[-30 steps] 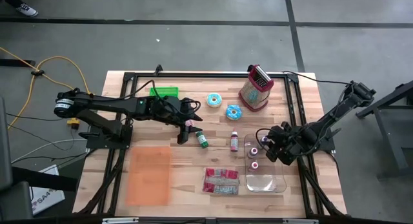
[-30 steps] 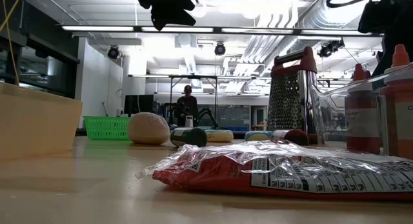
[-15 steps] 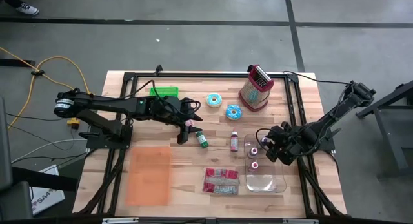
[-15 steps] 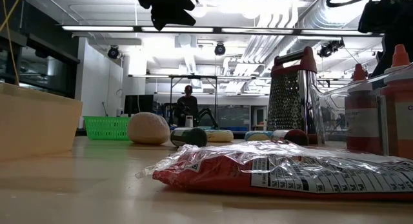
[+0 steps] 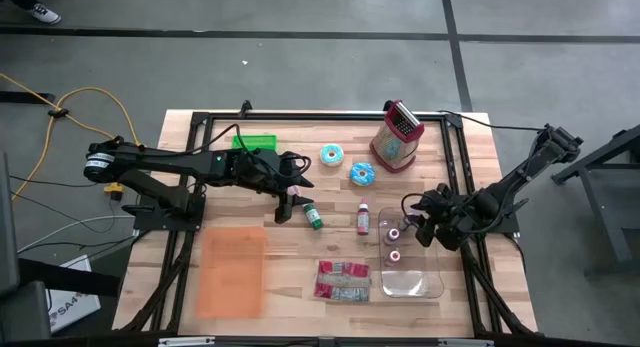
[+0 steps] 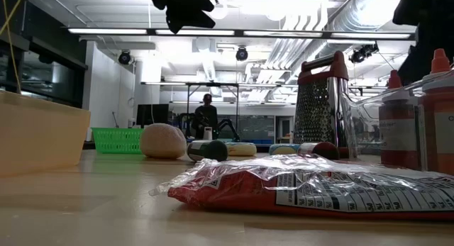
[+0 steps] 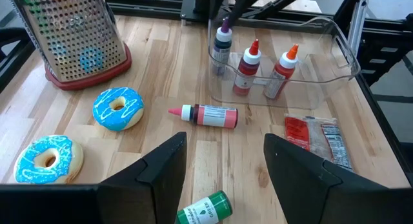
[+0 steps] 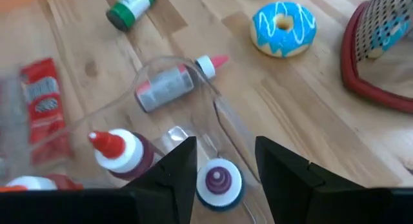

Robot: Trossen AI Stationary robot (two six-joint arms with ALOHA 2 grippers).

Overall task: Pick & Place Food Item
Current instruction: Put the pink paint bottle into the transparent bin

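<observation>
Purple-capped bottle (image 8: 218, 181) between right gripper (image 8: 222, 161) fingers (image 8: 181, 166), unclasped.

From table height the left gripper (image 6: 181, 8) is showing only as a dark shape running off the upper edge, its fingers impossible to read. The right arm is sitting half out of that view's corner. Just beyond the right gripper (image 8: 225, 161), the clear bin (image 8: 129, 98) is blurring toward one side, smearing the red packet (image 8: 44, 104). Far behind, a person (image 6: 206, 113) is standing, too small to make out.
</observation>
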